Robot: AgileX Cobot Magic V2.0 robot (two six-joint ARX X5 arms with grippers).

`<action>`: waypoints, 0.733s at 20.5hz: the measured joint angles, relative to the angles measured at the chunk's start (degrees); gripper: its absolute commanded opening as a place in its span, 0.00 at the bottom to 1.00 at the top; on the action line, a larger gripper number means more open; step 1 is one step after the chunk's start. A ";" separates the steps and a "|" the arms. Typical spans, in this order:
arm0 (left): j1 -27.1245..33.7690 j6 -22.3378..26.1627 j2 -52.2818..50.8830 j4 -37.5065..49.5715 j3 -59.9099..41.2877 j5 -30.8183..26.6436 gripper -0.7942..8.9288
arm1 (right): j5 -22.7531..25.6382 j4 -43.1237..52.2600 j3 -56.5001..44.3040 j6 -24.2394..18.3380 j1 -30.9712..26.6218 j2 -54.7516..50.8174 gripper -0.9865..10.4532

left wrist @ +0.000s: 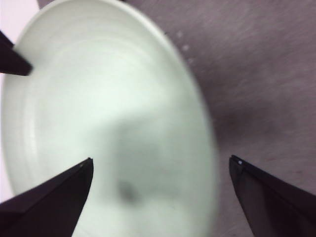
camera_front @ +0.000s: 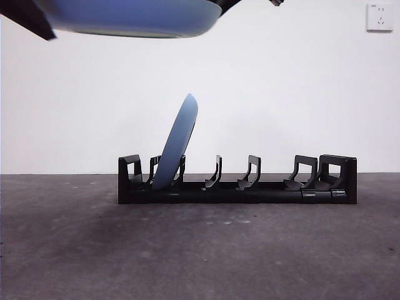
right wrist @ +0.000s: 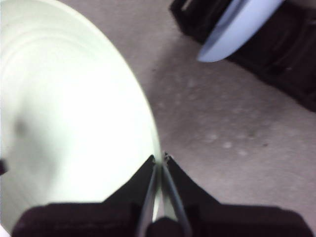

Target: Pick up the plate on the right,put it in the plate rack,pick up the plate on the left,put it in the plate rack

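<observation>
1. Risk: the held plate (camera_front: 131, 17), pinched only at its rim, may pivot or slip during lowering and strike the racked plate (camera_front: 176, 145) (leaning near one end of the rack (camera_front: 250, 190)).
2. Right fingers (right wrist: 161, 160): closed on the held plate's rim, high above the surface (camera_front: 200, 250).
3. Left fingers (left wrist: 160, 165): spread wide, straddling that plate's edge without gripping.

The front camera sits low, at desk (camera_front: 200, 250) height, looking level across at the plate rack (camera_front: 237, 187) and wall. Each wrist camera looks steeply down, very near, over its own claw, left claw (left wrist: 160, 170) and right claw (right wrist: 159, 159). All three views share the lifted plate (camera_front: 131, 17); the right wrist view also shares the rack.
</observation>
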 measured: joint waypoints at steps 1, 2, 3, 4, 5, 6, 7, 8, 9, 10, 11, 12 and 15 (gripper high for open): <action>0.00 0.15 0.57 0.90 0.00 -1.11 0.44 | -0.50 0.00 0.00 0.07 0.00 0.00 0.08; 0.00 0.44 1.03 1.42 0.00 -2.32 0.36 | -0.63 0.00 0.00 0.15 0.00 0.00 0.08; 0.00 0.48 1.33 1.55 0.00 -3.26 0.30 | -0.66 0.00 0.00 0.24 0.00 0.00 0.08; 0.00 0.48 1.60 1.53 0.00 -4.07 0.26 | -0.63 0.00 0.00 0.26 0.00 0.00 0.08; 0.00 0.50 1.79 1.44 0.00 -4.28 0.23 | -0.66 0.00 0.00 0.31 0.00 0.00 0.08; 0.00 0.50 1.88 1.31 0.00 -4.28 0.23 | -0.66 0.00 0.00 0.33 0.00 0.00 0.08; 0.00 0.50 1.90 1.07 0.00 -4.28 0.23 | -0.63 0.00 0.00 0.39 0.00 0.00 0.08; 0.00 0.50 1.90 0.87 0.00 -4.28 0.23 | -0.63 0.00 0.00 0.50 -0.07 0.00 0.08; 0.00 0.50 1.90 0.81 0.00 -4.28 0.21 | -0.52 0.00 0.00 0.55 -0.15 0.00 0.08; 0.00 0.50 1.90 0.61 0.00 -4.28 0.17 | -0.42 0.00 0.00 0.66 -0.28 0.00 0.08; 0.00 0.50 1.90 0.37 0.00 -4.28 0.12 | -0.37 0.00 0.00 0.70 -0.37 0.00 0.08; 0.00 0.52 1.90 0.33 0.00 -4.28 0.07 | -0.15 0.02 0.00 0.96 -0.39 0.00 0.08; -0.13 0.50 1.75 1.01 0.00 -4.39 0.07 | 0.83 0.04 0.00 1.86 -0.68 0.04 0.08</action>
